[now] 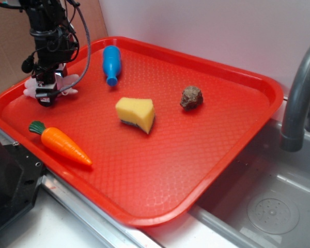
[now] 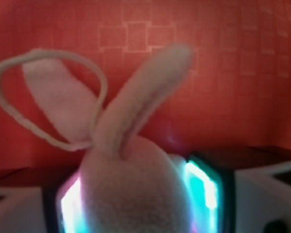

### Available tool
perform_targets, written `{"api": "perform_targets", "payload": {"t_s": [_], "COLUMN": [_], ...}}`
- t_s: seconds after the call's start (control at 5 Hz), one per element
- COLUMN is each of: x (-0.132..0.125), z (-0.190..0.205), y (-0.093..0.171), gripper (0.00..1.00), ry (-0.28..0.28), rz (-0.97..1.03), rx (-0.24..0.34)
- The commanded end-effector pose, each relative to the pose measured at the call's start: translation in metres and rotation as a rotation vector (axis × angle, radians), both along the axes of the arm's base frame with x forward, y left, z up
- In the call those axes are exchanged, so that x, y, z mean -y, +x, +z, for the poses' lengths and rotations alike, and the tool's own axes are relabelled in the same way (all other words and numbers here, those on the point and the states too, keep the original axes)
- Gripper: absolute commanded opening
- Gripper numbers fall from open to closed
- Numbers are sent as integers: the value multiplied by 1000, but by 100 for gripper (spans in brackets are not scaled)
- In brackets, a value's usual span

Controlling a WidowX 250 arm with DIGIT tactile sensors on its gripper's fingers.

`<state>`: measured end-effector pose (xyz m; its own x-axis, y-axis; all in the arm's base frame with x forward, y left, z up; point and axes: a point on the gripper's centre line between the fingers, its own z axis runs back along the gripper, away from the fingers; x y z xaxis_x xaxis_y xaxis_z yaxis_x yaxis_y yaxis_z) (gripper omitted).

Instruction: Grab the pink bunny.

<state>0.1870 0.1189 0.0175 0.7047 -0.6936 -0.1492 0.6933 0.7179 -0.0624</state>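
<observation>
Bunny between my fingers at the tray's far-left corner.

My gripper [image 1: 46, 97] is clenched on the pink bunny [image 1: 67, 84] close to the left rim of the red tray [image 1: 217, 150], with little room beside it. The wrist view shows its ears [image 2: 150, 92] fanning away from me. Open tray floor lies toward the sponge [image 1: 136, 113].

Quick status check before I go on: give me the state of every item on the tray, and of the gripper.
pink bunny: between the gripper fingers, ears sticking out, at the tray's far-left corner.
gripper: lowered over the bunny; fingers flank its body, firm closure unclear.
toy carrot: lying flat, untouched.
blue bottle: lying on its side.
yellow sponge: resting on the tray, free.
brown lump: sitting alone.
red tray: flat on the counter.
</observation>
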Motion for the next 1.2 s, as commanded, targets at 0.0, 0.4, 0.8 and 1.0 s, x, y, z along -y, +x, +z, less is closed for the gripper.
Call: {"api": "perform_targets", "payload": {"t_s": [0.0, 0.4, 0.8, 1.0], "x": [66, 96, 90, 94], "z": [101, 153, 176, 181], "y": [17, 35, 26, 29], "gripper": [0, 0, 0, 0], "ry": [114, 1, -25, -28], "rz": [149, 512, 890, 900], "rx": [113, 182, 348, 357]}}
